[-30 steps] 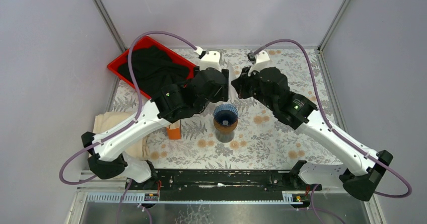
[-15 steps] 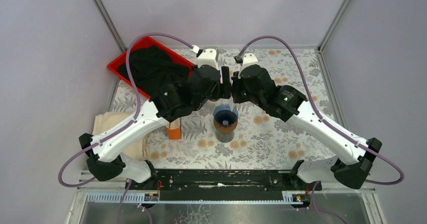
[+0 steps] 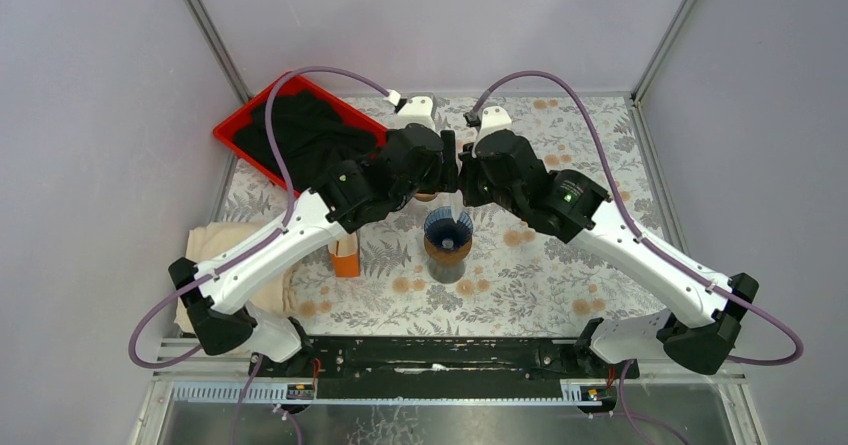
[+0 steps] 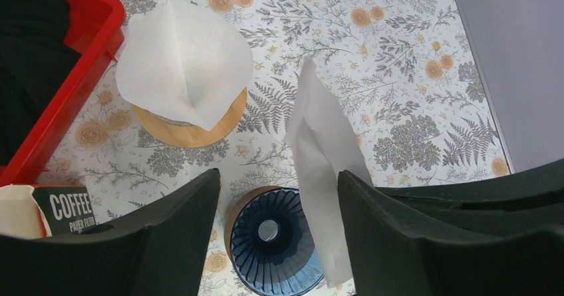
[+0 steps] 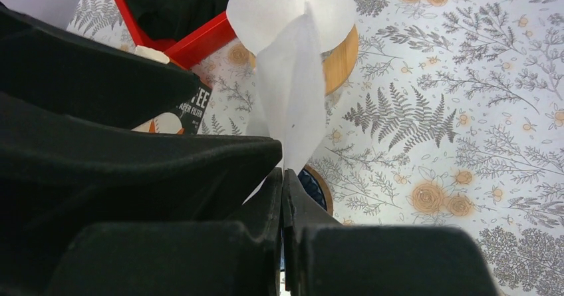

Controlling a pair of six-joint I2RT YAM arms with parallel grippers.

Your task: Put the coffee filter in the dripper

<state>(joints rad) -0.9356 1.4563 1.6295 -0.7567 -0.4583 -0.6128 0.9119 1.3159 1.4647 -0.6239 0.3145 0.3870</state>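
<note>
Right gripper [image 5: 284,176] pinched on filter [image 5: 292,96], its long axis running out past the tips. Dripper [image 4: 269,243] seemingly just below. Left gripper [image 4: 278,179] apart, empty.

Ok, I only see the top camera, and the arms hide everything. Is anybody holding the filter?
Observer: Yes. The right gripper is shut on the filter, pinching one edge.
Operator: And the other claw?
Observer: The left gripper is open, with one finger on each side of the filter.
Operator: Are there more filters?
Observer: One. A second filter lies on a wooden disc beyond the dripper.
</note>
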